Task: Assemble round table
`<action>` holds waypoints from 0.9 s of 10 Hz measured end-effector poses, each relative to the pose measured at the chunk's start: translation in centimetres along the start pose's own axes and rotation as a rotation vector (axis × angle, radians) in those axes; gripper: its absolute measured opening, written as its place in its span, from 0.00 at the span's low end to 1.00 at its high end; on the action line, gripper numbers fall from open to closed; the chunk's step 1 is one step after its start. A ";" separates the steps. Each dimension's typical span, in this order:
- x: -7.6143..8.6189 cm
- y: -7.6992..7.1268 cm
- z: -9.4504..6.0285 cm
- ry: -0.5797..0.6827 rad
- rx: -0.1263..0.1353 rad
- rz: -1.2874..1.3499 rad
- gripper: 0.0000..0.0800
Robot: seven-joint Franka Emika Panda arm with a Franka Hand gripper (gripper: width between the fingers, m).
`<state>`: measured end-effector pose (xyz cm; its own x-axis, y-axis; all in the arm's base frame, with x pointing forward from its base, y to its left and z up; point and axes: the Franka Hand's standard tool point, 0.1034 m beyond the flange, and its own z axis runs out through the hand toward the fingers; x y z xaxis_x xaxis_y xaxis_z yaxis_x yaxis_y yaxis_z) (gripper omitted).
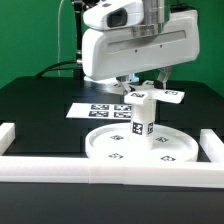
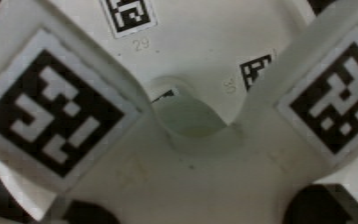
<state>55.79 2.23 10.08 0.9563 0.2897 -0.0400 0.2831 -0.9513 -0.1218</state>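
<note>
Post stands upright on the disc

The end effector (image 1: 143,92) pinches the cross-shaped piece (image 1: 158,96) above the post (image 1: 139,117), which stands on the disc (image 1: 103,144) near the surface's front edge.

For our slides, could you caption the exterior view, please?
Gripper holds the lobed cross piece above the post standing on the disc.

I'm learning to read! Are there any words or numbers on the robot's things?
No words can be read, but there are small numbers beside the disc's tags.
Disc: black-and-white square tags, patterns, not letters.
Post: the same kind of tag.
Cross piece: big tags, blurred, no letters.
Marker board: square patterns only.
</note>
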 end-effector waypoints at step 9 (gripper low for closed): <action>0.2 0.1 0.1 0.075 0.048 0.806 0.56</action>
<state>56.01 2.23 10.01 0.8679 -0.4922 -0.0672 -0.4968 -0.8587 -0.1262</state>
